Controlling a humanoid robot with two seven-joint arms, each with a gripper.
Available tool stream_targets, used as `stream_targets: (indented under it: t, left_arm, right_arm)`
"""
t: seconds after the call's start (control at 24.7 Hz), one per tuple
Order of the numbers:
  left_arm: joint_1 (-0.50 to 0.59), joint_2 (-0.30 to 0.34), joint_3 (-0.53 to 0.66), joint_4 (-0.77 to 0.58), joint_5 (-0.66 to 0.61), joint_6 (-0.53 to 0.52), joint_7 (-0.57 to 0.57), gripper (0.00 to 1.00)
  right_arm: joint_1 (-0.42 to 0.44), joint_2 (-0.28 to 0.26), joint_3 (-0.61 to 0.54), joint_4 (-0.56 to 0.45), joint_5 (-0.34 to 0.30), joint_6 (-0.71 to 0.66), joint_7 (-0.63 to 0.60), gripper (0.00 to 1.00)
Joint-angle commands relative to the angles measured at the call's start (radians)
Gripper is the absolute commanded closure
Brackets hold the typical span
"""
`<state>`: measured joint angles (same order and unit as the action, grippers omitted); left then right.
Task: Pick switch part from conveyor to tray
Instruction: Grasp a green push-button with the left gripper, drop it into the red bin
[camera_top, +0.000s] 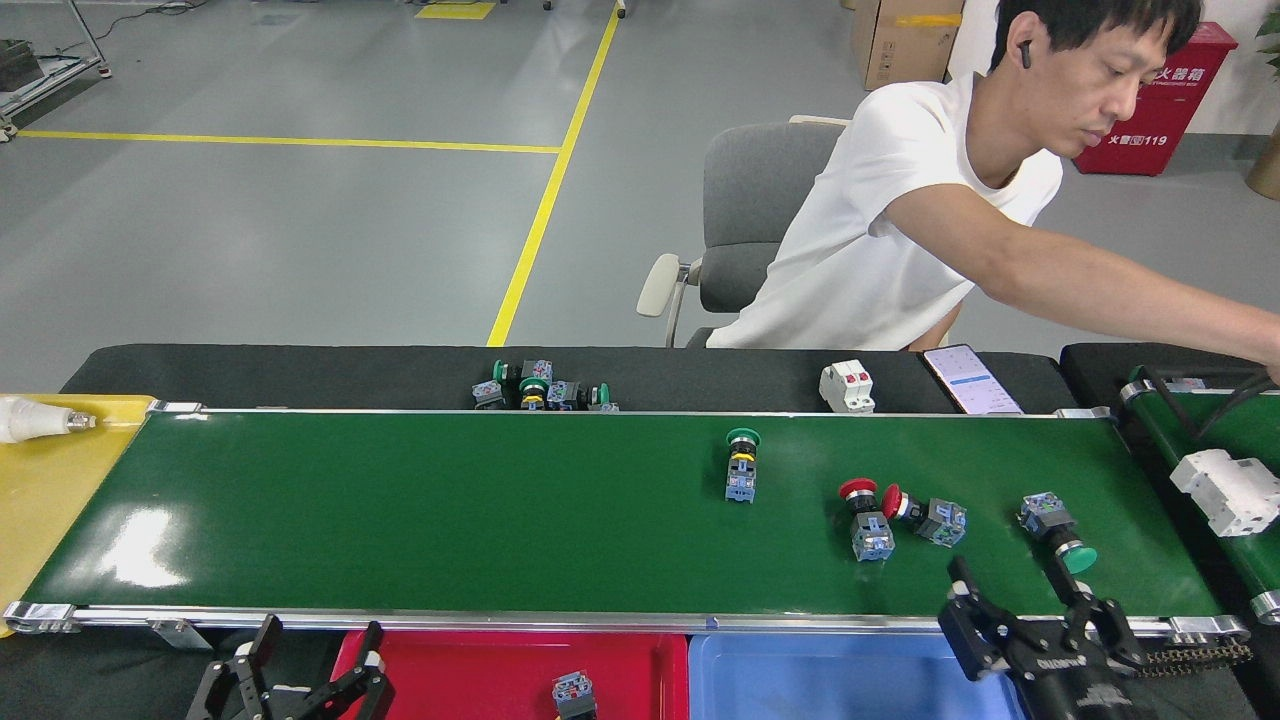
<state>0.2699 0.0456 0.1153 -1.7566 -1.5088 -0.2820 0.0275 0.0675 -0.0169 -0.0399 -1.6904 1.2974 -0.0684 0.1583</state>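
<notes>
Switch part with a green cap (1054, 529) is lying on its side on the conveyor (450, 510), toward the belt's four o'clock corner, with our right gripper (1030, 615) hovering just beside it at its seven o'clock, fingers spread wide and gripping nothing. Two red-capped switch parts (900, 512) are lying touching each other at the green one's nine o'clock, and a further green-capped switch (741, 464) is resting alone nearer the belt's middle. We are keeping our left gripper (300, 665) low at the view's seven o'clock, below the belt's near rail, its fingers parted and empty. One small switch piece (572, 693) is sitting in the red tray (450, 670); the blue tray (840, 680) is lying right beside it at three o'clock. A person (960, 210) in white is reaching an arm out toward three o'clock, over the narrower belt (1215, 440), where a white breaker (1228, 490) is riding.
</notes>
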Motion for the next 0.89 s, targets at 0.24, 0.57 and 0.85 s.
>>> stream_targets:
  t: [0.24,0.57,0.85]
  left_arm:
    - [-0.228,0.000,-0.192,0.134,-0.099,0.003,-0.011,0.00]
    - [-0.417,-0.055,-0.316,0.342,-0.105,0.026,-0.046,0.00]
    - [-0.586,-0.145,-0.321,0.569,-0.218,0.103,-0.043,0.00]
  right_arm:
    - [-0.207,0.020,0.282,0.238,0.042,0.213,0.052,0.03]
    - [-0.259,0.057,0.357,0.294,0.040,0.206,0.082,0.12]
    - [-0.256,0.058,0.426,0.265,0.040,0.202,0.089,0.11]
